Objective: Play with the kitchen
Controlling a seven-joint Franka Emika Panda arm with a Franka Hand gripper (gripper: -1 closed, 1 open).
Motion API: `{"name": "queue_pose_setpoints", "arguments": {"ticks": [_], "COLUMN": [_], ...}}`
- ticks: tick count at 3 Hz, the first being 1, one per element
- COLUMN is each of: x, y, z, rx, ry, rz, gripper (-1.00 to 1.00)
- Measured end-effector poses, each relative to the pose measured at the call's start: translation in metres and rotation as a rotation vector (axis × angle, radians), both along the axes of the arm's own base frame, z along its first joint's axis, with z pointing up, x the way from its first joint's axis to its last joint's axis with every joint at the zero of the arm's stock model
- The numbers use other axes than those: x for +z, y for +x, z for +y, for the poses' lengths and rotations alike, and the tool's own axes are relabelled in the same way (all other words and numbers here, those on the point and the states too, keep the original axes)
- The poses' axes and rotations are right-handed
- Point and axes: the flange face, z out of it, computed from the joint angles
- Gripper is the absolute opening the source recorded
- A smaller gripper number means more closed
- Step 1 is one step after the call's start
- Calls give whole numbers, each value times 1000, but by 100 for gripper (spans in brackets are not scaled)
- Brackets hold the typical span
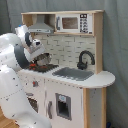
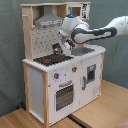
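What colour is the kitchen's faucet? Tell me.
Black; the faucet shows best in the first exterior view, arched over the sink.

The kitchen (image 2: pixel 60 80) stands directly on a light wooden floor (image 2: pixel 100 112) in both exterior views.

no text, brand, number or sign can be read in both exterior views. the kitchen (image 1: pixel 75 60) has a toy microwave (image 1: pixel 74 23) on its upper shelf in the first exterior view, with a panel of small dark marks at the door's right, but these are too blurred to read. in the second exterior view the front of the kitchen (image 2: pixel 65 75) shows knobs (image 2: pixel 56 76) with no legible marking.
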Motion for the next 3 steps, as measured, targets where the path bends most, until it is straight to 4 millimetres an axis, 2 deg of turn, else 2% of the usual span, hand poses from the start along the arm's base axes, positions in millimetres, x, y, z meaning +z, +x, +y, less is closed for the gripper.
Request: {"name": "queue_pose_setpoints", "arguments": {"ticks": [3], "x": [-9], "y": [24], "z": [42], "rx": [42], "ry": [21], "rz": [-23], "gripper": [-100]}}
